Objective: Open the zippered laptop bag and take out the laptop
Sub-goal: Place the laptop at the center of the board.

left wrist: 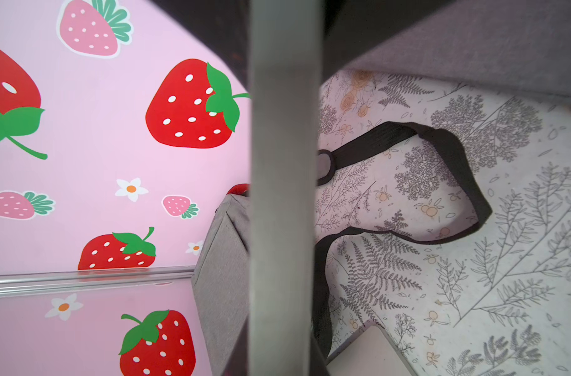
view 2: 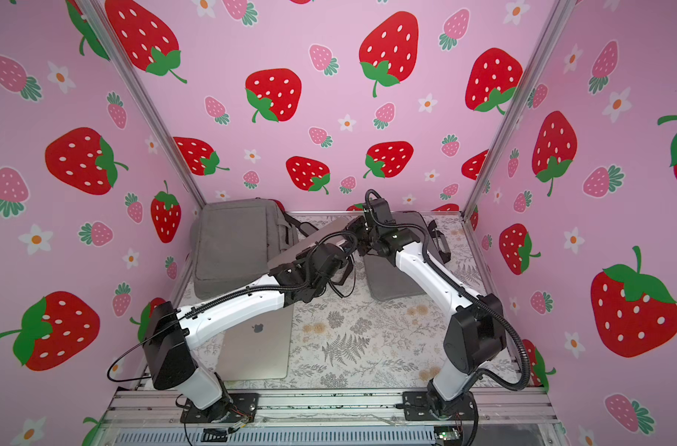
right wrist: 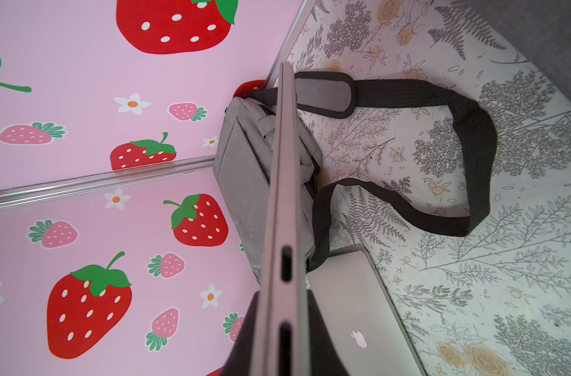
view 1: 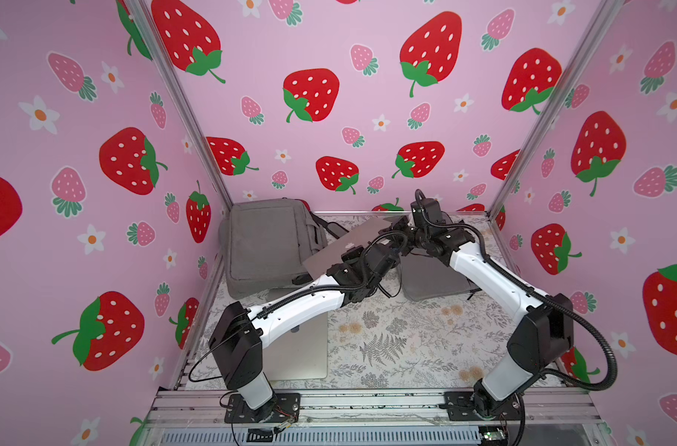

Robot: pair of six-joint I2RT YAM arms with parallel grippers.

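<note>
Pinching the grey laptop (view 1: 342,247), left end effector (left wrist: 280,358) and right end effector (right wrist: 282,351) hold it outside the grey bag (view 1: 433,278).

We stretch left arm (view 1: 302,305) forward and inward, forearm low, nearly level. Left gripper (view 1: 397,244) pinched on laptop (view 1: 342,249) edge. We hold right arm (view 1: 491,274) elbow high, forearm angled inward, wrist bent down. Right gripper (view 1: 401,226) just beyond left one, fingers (right wrist: 324,338) pressed on both faces of same laptop.
</note>
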